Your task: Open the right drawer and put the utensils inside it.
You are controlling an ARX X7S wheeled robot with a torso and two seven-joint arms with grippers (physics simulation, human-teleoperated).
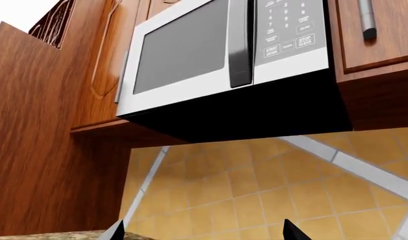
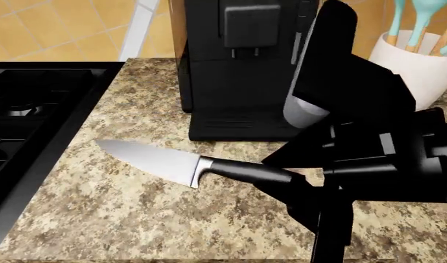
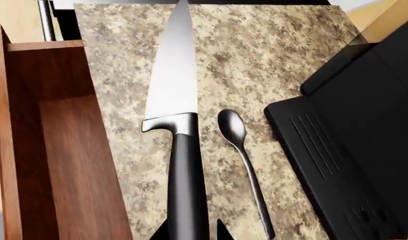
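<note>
Above the counter (image 2: 135,219) nearest me, item one: knife (image 2: 181,164), held up, blade toward the stove (image 2: 26,109), black handle in my right gripper (image 3: 192,231).

Item two: right gripper. I see its two fingertips either side of the knife handle in the right wrist view, holding it.

Item three: spoon (image 3: 241,152), seen in the right wrist view only, flat on the counter just beside the knife, between it and the coffee machine (image 2: 238,66), bowl level with the knife's bolster.

Item four: drawer (image 3: 53,145), pulled open, wooden interior showing, on the other side of the knife from the spoon.

Item five: coffee machine, black, standing behind the knife.

Item six: white crock (image 2: 417,66) of teal spatulas (image 2: 420,22), beyond my right arm.

Item seven: left gripper (image 1: 204,234), raised, looking at the microwave (image 1: 231,50) and tiled wall (image 1: 271,190). I see only two fingertips, set apart, nothing between them.
</note>
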